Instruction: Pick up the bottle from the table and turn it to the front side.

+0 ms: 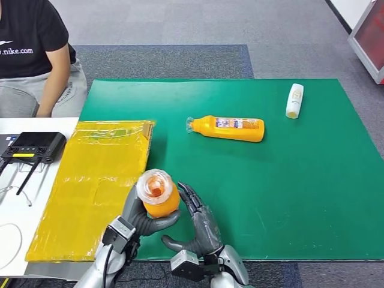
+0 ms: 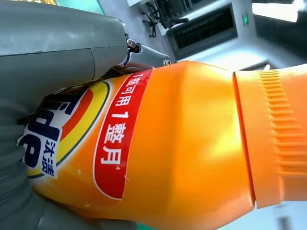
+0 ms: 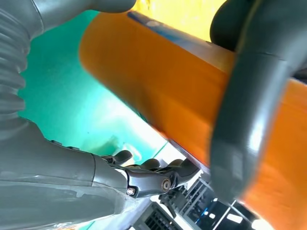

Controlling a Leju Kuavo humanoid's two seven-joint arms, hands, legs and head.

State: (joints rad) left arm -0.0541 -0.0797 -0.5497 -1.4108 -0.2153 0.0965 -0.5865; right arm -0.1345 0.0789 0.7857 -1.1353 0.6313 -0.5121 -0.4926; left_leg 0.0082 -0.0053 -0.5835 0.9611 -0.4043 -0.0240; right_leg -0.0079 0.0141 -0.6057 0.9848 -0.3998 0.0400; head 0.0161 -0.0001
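Left hand (image 1: 135,216) gripping one orange bottle (image 1: 158,193) upright, right hand (image 1: 199,225) spread beside it, second orange bottle (image 1: 228,128) lying at twelve o'clock, one white bottle (image 1: 294,100) at one o'clock

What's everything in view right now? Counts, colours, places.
held bottle: 1, orange, upright in the left hand above the mat's near edge, cap toward the head camera
lying bottle: 1, orange with a clear cap, on its side mid-mat
small bottle: 1, white, on its side at the mat's far right
mat: 1, green, covering the table
plastic sheet: 1, yellow, left of the mat
controller: 1, black, on the white surface at far left
person: 1, black shirt, seated at far left
left hand: 1, grey, gripping the held bottle
right hand: 1, dark grey, fingers spread, just right of the held bottle; contact unclear
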